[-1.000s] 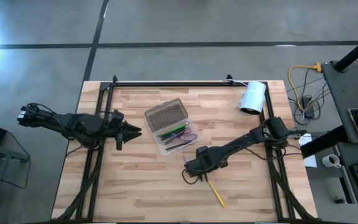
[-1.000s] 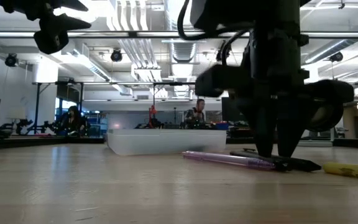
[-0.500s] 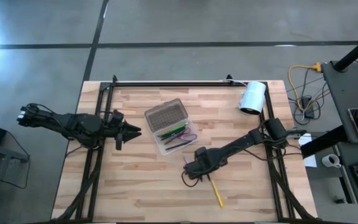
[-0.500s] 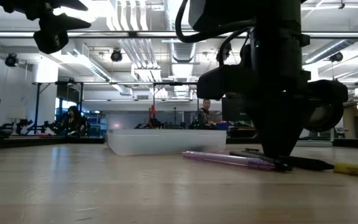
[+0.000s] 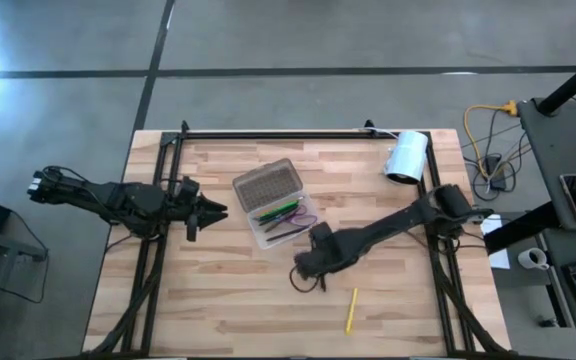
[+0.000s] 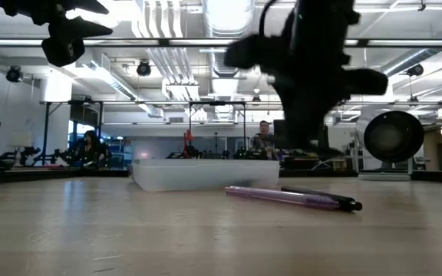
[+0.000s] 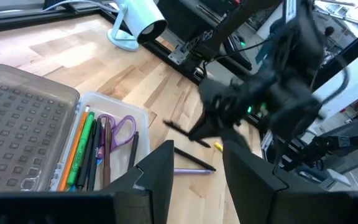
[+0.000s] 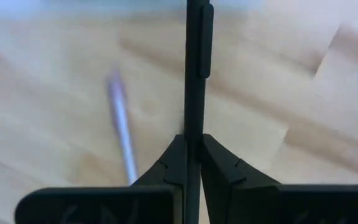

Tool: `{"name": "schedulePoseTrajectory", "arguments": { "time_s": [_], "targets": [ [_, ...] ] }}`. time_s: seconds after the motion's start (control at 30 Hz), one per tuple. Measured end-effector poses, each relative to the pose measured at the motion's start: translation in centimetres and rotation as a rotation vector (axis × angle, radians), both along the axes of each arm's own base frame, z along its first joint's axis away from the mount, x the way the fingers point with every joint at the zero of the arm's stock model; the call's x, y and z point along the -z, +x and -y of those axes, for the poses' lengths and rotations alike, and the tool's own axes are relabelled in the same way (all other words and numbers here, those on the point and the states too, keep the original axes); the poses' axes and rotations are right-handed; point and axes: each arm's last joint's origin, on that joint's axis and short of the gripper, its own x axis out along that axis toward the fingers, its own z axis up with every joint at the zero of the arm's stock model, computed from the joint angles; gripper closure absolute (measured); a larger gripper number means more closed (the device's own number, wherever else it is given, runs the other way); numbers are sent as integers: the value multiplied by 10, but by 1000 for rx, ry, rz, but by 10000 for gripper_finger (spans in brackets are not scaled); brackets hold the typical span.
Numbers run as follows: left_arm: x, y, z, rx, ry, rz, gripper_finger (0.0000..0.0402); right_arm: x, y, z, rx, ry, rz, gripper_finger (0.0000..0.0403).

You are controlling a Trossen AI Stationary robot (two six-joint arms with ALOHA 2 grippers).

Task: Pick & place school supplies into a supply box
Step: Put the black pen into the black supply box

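The right gripper [image 8: 191, 146] has its two fingers pressed together on a dark pen [image 8: 193, 68], a thin black stick that runs straight out from between the fingertips in the right wrist view. In the low view the gripper is raised off the wood, above the spot where a purple pen [image 6: 278, 197] and a second dark pen [image 6: 321, 196] lie on the table [image 6: 90, 230], touching or nearly touching at their near ends. In the high view the right gripper [image 5: 306, 266] sits just off the near corner of the supply box [image 5: 276, 204], between the box and a yellow pencil [image 5: 350, 311] that lies alone nearer the table's front edge, well apart from the fingers.

The supply box is open near the table's middle. Its dark grey textured half [image 7: 17, 124] lies flat beside the clear tray, which holds a green pen [image 7: 82, 149], an orange pencil [image 7: 71, 155], purple-handled scissors [image 7: 117, 130] and what looks like a dark pen along the tray's edge, though that one is hard to make out.

The left gripper [image 5: 211, 211] hovers beside the box on its left side, its fingers [image 7: 160, 168] spread apart and holding nothing. A white lamp stands at the far right corner of the table.
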Motion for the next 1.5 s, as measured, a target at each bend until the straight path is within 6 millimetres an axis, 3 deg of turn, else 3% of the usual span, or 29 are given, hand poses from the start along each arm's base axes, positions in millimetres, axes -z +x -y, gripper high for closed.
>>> {"name": "schedulePoseTrajectory", "arguments": {
  "time_s": [0.17,0.3,0.5,0.73,0.83,1.13,1.37,1.5],
  "targets": [
    [0,0,0,0,1,-2,279,-43,5,23,75,-49,228,388],
    [1,1,0,0,2,-7,279,-62,15,44,138,-58,400,389],
    [1,2,1,0,3,-13,279,-71,36,75,140,-50,560,389],
    [1,2,1,5,1,-11,279,-72,38,92,104,-96,566,390],
    [1,2,1,9,0,-11,279,-71,37,91,-53,-156,505,390],
    [1,2,1,9,0,-11,279,-44,38,85,-855,-274,151,374],
    [1,2,1,7,-9,-12,279,-41,45,97,-1181,-369,-200,373],
    [1,2,1,7,-11,-11,279,-40,65,102,-1321,-407,-252,384]
  ]
}}
